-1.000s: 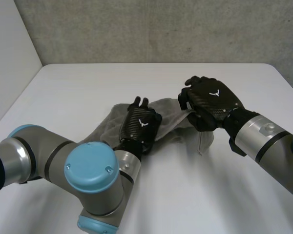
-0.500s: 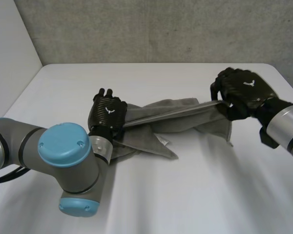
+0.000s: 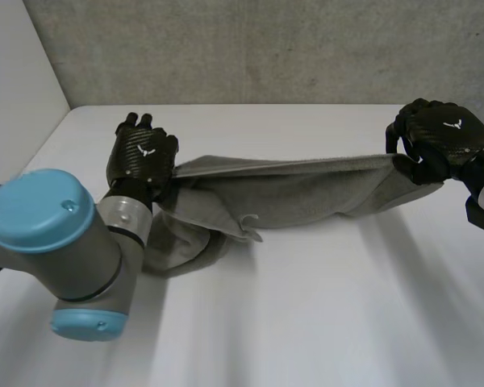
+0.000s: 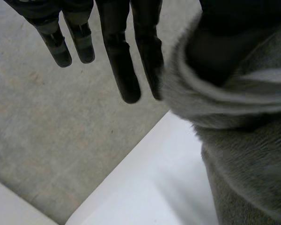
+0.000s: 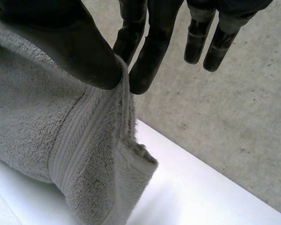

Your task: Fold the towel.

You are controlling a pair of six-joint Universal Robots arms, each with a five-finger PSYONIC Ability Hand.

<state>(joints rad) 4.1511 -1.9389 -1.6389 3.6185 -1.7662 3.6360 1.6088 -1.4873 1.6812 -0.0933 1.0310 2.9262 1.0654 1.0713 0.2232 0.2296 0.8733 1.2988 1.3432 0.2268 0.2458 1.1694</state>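
- Two hands farther apart than before, towel (image 3: 290,189) stretched between them
- At either end, left hand (image 3: 143,157) and right hand (image 3: 444,141) pinch it, thumb against fingers

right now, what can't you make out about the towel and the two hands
- Head view: the left arm covers part of the towel, its slack end on the table.
- Head view: the right hand shows its back, hiding its fingertips at the towel's other end.
- Left wrist view: towel folds cover the thumb of the left hand.

Grey ribbed-edged towel (image 3: 306,193), black left hand (image 3: 141,157), black right hand (image 3: 445,139), white table (image 3: 306,322)
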